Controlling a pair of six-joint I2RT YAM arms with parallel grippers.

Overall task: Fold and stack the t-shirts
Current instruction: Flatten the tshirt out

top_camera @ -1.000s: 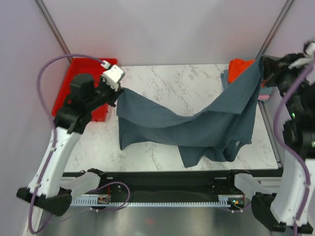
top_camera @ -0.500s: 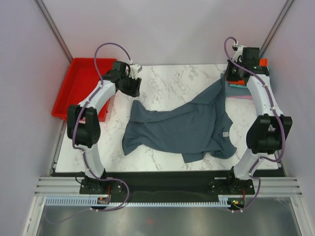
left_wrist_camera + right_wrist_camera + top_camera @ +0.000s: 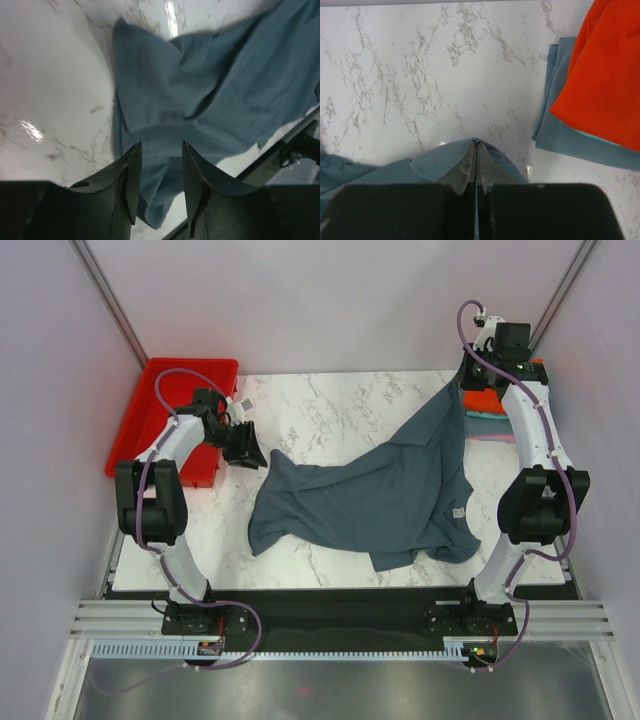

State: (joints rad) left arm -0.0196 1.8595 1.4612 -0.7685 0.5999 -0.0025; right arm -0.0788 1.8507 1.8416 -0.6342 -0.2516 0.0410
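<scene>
While the large slate blue-grey t-shirt (image 3: 370, 495) lies crumpled over the centre and right half of the marble table (image 3: 340, 410), one corner of it is drawn up toward the upper right of the top view. That corner ends at the right gripper (image 3: 466, 388). A small white tag (image 3: 459, 511) shows near the shirt's lower right edge. The lower hem sits close to the table's near edge.

Right wrist view: right fingers (image 3: 465, 170) pressed tight together at bottom centre, blue-grey cloth bunched around the tips. A pinch on the shirt. Bare marble above and to the left.

Left gripper (image 3: 245, 445) sits left of centre in the top view, just beside the shirt's upper left corner and apart from it. Left wrist view: left fingers (image 3: 131, 170) stand apart at the bottom of the frame, nothing between them. The shirt spreads beyond them across the upper right, with bare marble at left.

Folded pile at the table's upper right corner, partly hidden by the right arm. Right wrist view, right side: orange-red shirt (image 3: 605, 75) on top, a grey-blue shirt (image 3: 565, 135) under it, and a thin teal edge (image 3: 600, 141) between the two. A pink strip (image 3: 490, 437) shows at the pile's lower side in the top view.

Red tray (image 3: 175, 380) at upper left, on the table's corner, behind the left arm.
</scene>
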